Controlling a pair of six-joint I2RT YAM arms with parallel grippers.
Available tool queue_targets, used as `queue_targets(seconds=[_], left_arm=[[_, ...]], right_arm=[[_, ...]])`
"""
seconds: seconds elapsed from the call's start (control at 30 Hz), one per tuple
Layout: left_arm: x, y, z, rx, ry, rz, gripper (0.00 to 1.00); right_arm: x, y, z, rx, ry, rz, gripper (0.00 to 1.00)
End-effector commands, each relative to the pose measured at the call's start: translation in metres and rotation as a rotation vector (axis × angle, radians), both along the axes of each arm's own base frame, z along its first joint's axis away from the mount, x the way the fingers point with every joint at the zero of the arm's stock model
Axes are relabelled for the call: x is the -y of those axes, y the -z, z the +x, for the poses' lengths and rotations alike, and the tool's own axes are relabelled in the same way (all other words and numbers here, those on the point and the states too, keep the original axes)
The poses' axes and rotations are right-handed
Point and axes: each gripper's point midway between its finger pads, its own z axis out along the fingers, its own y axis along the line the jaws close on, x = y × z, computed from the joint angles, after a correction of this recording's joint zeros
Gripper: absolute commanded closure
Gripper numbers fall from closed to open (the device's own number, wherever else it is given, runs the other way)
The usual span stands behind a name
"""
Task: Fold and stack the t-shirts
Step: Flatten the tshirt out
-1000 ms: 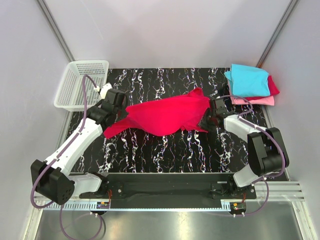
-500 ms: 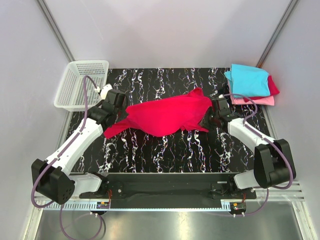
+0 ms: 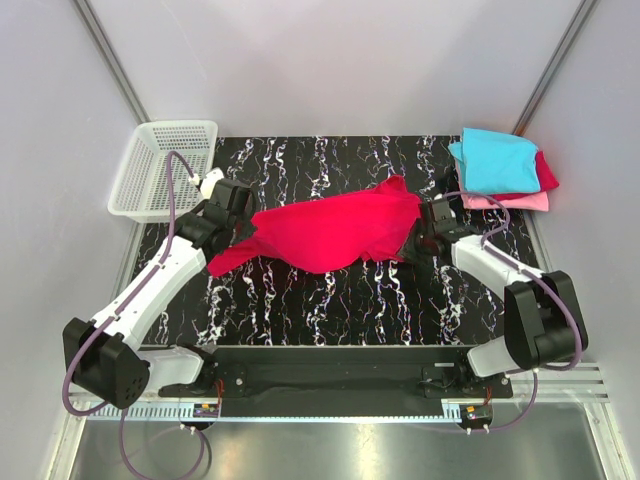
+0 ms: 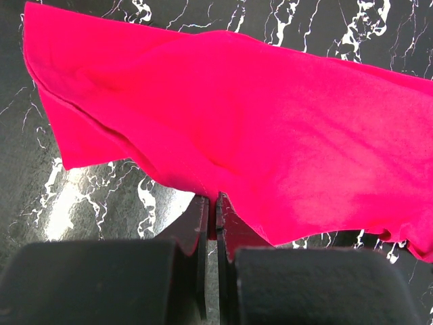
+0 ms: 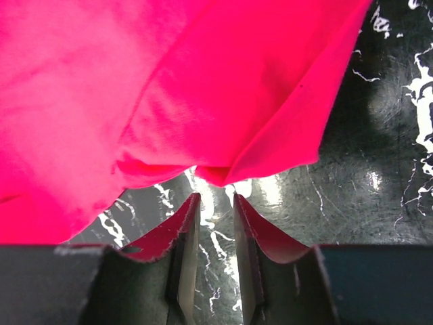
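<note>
Crimson t-shirt (image 3: 335, 232): left hand (image 4: 215, 200) clamped on hem; right hand (image 5: 215, 202) apart, facing corner.

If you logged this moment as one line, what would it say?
left claw: shut on red shirt | right claw: open at its other edge | folded stack: back right corner

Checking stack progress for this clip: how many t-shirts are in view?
4. A crimson t-shirt lies spread in the middle; cyan, dark red and pink ones are stacked at the far right corner. More could be hidden within that stack.
</note>
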Motion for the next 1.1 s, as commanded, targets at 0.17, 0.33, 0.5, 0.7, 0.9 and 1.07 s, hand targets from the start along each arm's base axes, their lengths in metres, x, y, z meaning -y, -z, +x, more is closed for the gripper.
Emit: queue_targets(seconds=[0.17,0.33,0.5,0.7,0.9,1.07], left_arm=[[-0.004,-0.001,0.003,0.022,-0.020,0.005,1.00],[-0.004,0.001,0.003,0.015,-0.018,0.010,1.00],[-0.005,0.002,0.004,0.013,-0.018,0.012,1.00],[-0.005,0.002,0.004,0.012,-0.018,0.016,1.00],[-0.006,0.004,0.004,0.007,-0.018,0.018,1.00],[-0.006,0.005,0.003,0.007,-0.018,0.016,1.00]], right_arm=[[-0.002,0.017,0.002,-0.041,0.012,-0.031,0.68],[-0.004,0.020,0.007,-0.037,0.012,-0.031,0.69],[-0.005,0.024,0.012,-0.030,0.012,-0.037,0.69],[-0.009,0.013,0.018,0.010,0.010,-0.022,0.71],[-0.011,-0.003,0.021,0.054,0.006,-0.008,0.71],[-0.005,0.001,0.023,0.051,0.025,-0.040,0.72]])
